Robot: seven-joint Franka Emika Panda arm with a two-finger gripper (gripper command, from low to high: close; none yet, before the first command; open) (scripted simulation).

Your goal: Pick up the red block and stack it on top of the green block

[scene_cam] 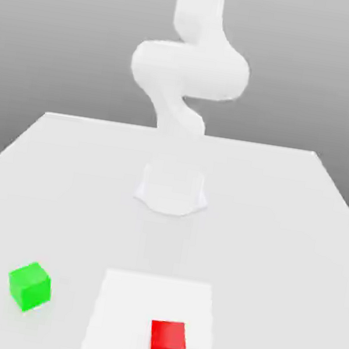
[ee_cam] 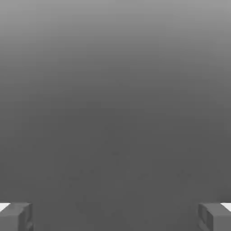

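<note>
Bright red, plain and unmarked, the red block (scene_cam: pixel 167 347) sits on a white rectangular patch (scene_cam: pixel 132 313) of the pale tabletop (scene_cam: pixel 274 263), near the front of the exterior view. It lies toward the patch's right-hand part as that view shows it, with its top and one side face showing. Bright green and similarly plain, the green block (scene_cam: pixel 30 287) rests directly on the tabletop, off the patch, toward the exterior view's left. It is turned so that a corner points forward, showing its top and two side faces. The two blocks stand well apart, the green one a little farther back than the red, and neither is stacked on the other.

White all over, the robot arm (scene_cam: pixel 191 70) rises from its base (scene_cam: pixel 172 189) behind both blocks, near the middle of the exterior view. Its upper links bend above the base and run out through the top edge of that view.

In the hand view, the gripper (ee_cam: pixel 115 217) is open, its two grey fingertips (ee_cam: pixel 214 217) spread wide with nothing held between them. Beyond them is a smooth grey backdrop (ee_cam: pixel 115 113), darker low in the picture and paler toward its upper edge.
</note>
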